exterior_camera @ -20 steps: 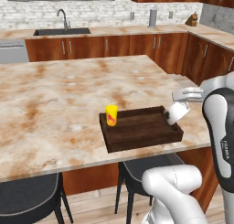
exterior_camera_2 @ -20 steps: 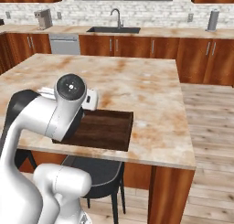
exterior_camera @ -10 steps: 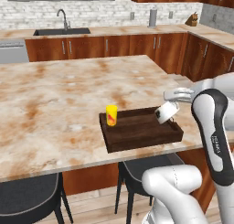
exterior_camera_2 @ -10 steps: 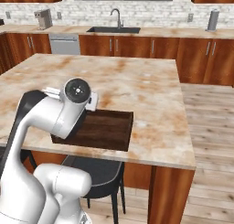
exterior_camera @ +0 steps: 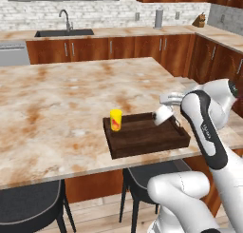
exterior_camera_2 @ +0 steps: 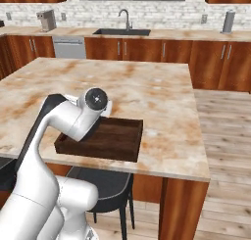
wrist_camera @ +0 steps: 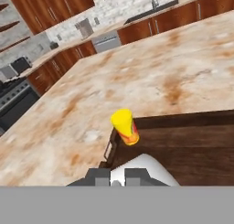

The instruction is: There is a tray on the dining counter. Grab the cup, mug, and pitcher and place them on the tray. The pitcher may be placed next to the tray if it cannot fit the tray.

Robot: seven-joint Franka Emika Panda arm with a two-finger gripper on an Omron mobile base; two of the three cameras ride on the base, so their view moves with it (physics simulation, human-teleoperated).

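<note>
- The gripper (exterior_camera: 167,108) is clenched on the mug (exterior_camera: 163,114), which hangs tilted over the right end of the tray (exterior_camera: 142,142) (its handle cannot be made out).
- The cup (exterior_camera: 116,120) stands upright, long axis vertical, in the tray's left far corner; its red-orange mark (wrist_camera: 132,135) is too small to read.
- The tray's long axis runs along the near edge of the dining counter (exterior_camera: 71,99).
- In the right base view the arm (exterior_camera_2: 73,119) hides the tray's left part.
- The pitcher (exterior_camera: 158,18) stands upright on the back counter (exterior_camera: 118,31), well apart.

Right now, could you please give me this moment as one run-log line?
claw: shut on white handled mug, above dark wooden tray | yellow tumbler: upright in tray
</note>
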